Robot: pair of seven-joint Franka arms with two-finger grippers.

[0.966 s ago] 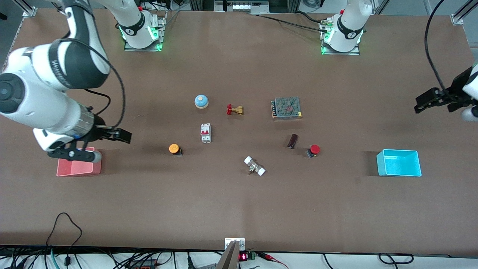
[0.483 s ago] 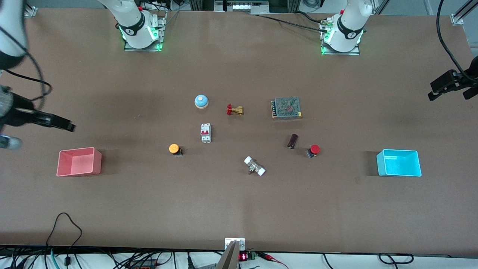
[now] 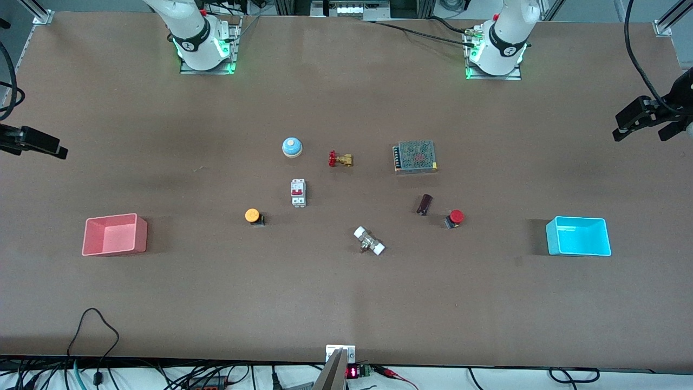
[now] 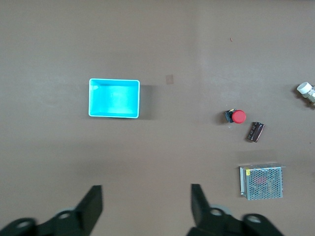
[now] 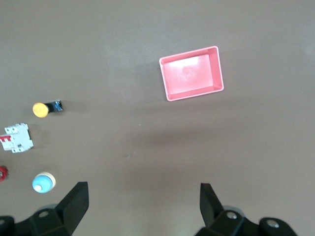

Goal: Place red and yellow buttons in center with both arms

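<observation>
Red button (image 3: 455, 218): on the brown tabletop (image 3: 346, 303), about midway between the robot-side edge and the front-camera edge, toward the left arm's end; standing upright, red cap facing up, black body beneath it.
Yellow button (image 3: 253, 215): same row, toward the right arm's end; also upright, cap facing up.
Left gripper (image 3: 644, 120): high over the table edge at the left arm's end, fingers spread wide, holding nothing.
Right gripper (image 3: 38, 143): high over the edge at the right arm's end, fingers spread wide in its wrist view, empty.
Key relation: red button inward from the left gripper, past the cyan bin (image 3: 578, 236); yellow button inward from the right gripper, past the pink bin (image 3: 113, 234).
Nearer arm: left for red, right for yellow.
Stage, as judged: neither button picked yet.
Near red button: a dark cylinder (image 3: 424, 204) just beside, needing care.
</observation>
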